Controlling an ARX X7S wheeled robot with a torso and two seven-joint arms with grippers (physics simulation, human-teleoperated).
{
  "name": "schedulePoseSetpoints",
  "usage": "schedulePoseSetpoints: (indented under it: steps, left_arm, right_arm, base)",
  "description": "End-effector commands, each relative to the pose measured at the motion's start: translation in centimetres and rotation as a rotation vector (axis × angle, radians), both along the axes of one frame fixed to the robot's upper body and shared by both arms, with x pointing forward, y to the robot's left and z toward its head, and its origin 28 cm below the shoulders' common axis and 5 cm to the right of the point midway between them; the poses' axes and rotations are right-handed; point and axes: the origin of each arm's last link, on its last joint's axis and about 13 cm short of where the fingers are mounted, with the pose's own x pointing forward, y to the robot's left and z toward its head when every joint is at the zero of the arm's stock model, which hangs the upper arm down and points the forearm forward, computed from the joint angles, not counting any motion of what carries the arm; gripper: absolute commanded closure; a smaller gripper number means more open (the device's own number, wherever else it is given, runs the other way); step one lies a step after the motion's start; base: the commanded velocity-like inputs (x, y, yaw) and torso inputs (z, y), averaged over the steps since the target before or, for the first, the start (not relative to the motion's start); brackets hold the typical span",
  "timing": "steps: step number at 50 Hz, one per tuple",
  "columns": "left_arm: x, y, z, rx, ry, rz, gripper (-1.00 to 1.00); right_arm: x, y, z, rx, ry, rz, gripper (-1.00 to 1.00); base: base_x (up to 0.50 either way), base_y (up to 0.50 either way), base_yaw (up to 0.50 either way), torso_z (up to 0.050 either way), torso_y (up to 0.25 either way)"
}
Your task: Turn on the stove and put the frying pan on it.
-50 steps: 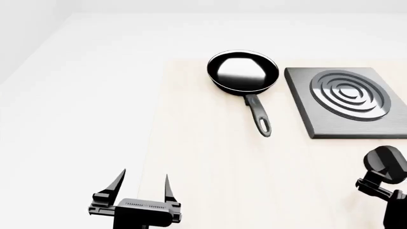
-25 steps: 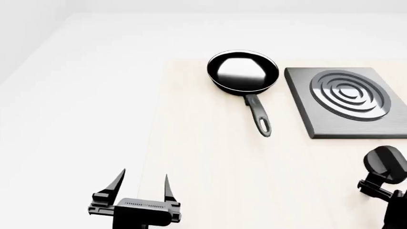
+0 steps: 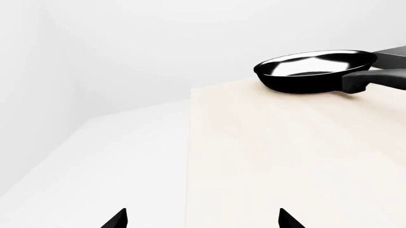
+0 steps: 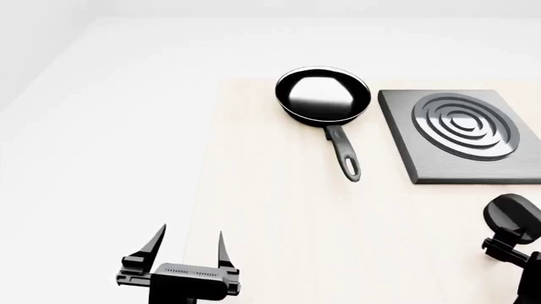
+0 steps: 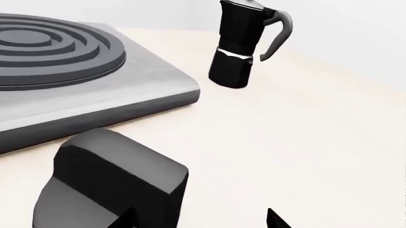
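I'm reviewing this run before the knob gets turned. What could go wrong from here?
1. The right claw sits at the knob with its tips barely in view; an off-centre closure could slip off.
2. The moka pot stands near the stove, within range of a wide arm swing.
3. The frying pan offers only a thin handle, so it may tilt when lifted.

A tall black-and-silver moka pot [image 5: 244,45] with a curved handle stood upright on the pale wooden table [image 4: 270,221], whose light surface ended in a straight edge against the plain white floor [image 4: 101,139] beside it.
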Motion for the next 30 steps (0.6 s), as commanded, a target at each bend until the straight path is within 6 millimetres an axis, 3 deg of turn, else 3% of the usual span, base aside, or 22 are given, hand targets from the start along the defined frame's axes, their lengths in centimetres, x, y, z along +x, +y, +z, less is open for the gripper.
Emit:
schedulePoseSetpoints:
  steps: [1,30]
  left_arm:
    - [0.0,0.0,0.0,0.000,-0.001,0.001,-1.00]
    - [-0.1,-0.1,0.1,-0.006,-0.009,0.003,-1.00]
  right_arm:
    - [-0.1,-0.7,0.7,-0.001,0.001,-0.018,-1.00]
    - [0.6,-1.1,2.5,-0.008,-0.017,-0.015,-1.00]
  base:
    - [0.00,0.00,0.00,0.000,0.000]
    - [0.00,0.00,0.00,0.000,0.000]
